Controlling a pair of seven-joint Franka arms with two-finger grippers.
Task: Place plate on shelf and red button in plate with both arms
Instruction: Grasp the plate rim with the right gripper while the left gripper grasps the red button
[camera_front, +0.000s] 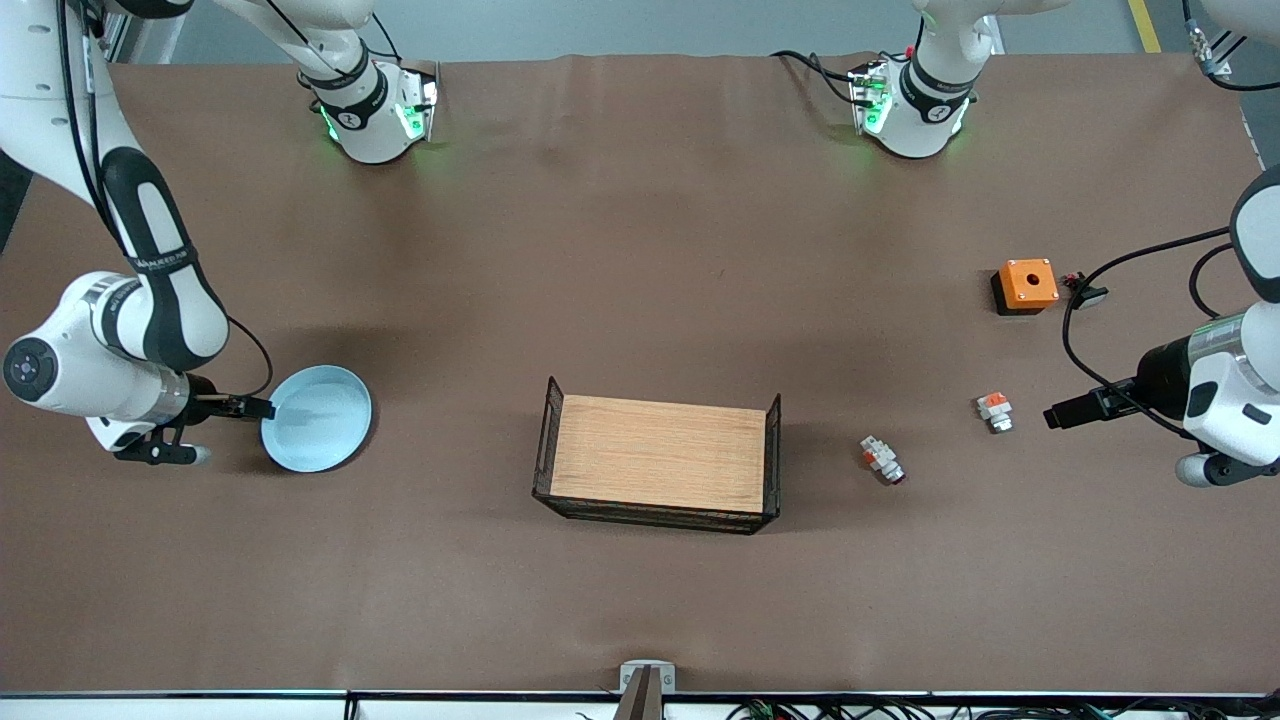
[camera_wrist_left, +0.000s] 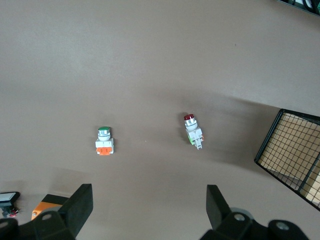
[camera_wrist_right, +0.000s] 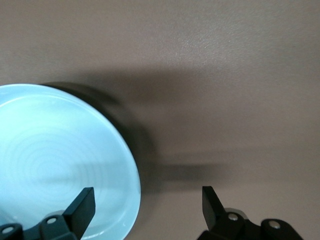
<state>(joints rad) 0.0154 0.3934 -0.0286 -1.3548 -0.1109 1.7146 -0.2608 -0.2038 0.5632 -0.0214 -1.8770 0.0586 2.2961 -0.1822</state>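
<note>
The pale-blue plate lies on the table toward the right arm's end. My right gripper is open at the plate's rim. In the right wrist view one finger is over the plate, the other over bare table, and the rim lies between them; the gripper holds nothing. The red button lies on its side between the basket and the left arm's end. My left gripper is open and empty, apart from it. In the left wrist view the red button is ahead of the open gripper.
A black wire basket with a wooden floor stands mid-table and shows in the left wrist view. A stubby white part with an orange piece lies near the left gripper, green-capped in the left wrist view. An orange box with a hole sits farther from the camera.
</note>
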